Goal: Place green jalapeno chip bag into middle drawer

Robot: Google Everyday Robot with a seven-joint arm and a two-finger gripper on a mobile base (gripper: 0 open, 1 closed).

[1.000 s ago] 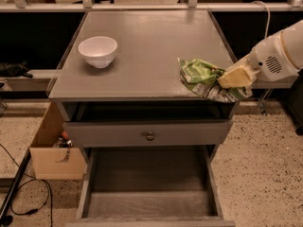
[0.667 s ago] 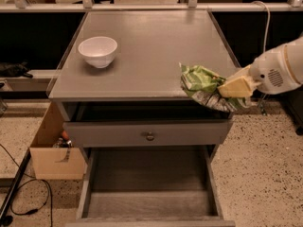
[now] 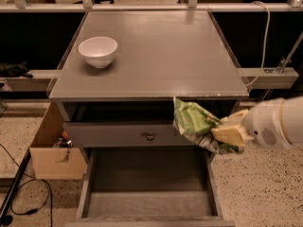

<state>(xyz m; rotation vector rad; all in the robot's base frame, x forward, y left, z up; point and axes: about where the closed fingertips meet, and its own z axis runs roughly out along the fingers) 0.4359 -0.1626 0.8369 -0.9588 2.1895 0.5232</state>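
The green jalapeno chip bag (image 3: 191,119) is crinkled, with a silvery lower edge. It hangs in the air in front of the cabinet's right side, below the top's front edge. My gripper (image 3: 223,134) reaches in from the right on a white arm and is shut on the bag's right end. The middle drawer (image 3: 142,205) is pulled out below, with its wood-grain floor bare. The bag is above the drawer's right rear part and does not touch it.
A white bowl (image 3: 98,51) stands on the grey cabinet top (image 3: 161,56) at the left. A closed drawer front with a brass knob (image 3: 150,136) sits just left of the bag. A cardboard box (image 3: 52,160) and a black cable (image 3: 19,186) are on the floor at the left.
My gripper has carried the bag off the cabinet top's right edge, down and to the left. It now hangs in front of the cabinet above the open drawer.
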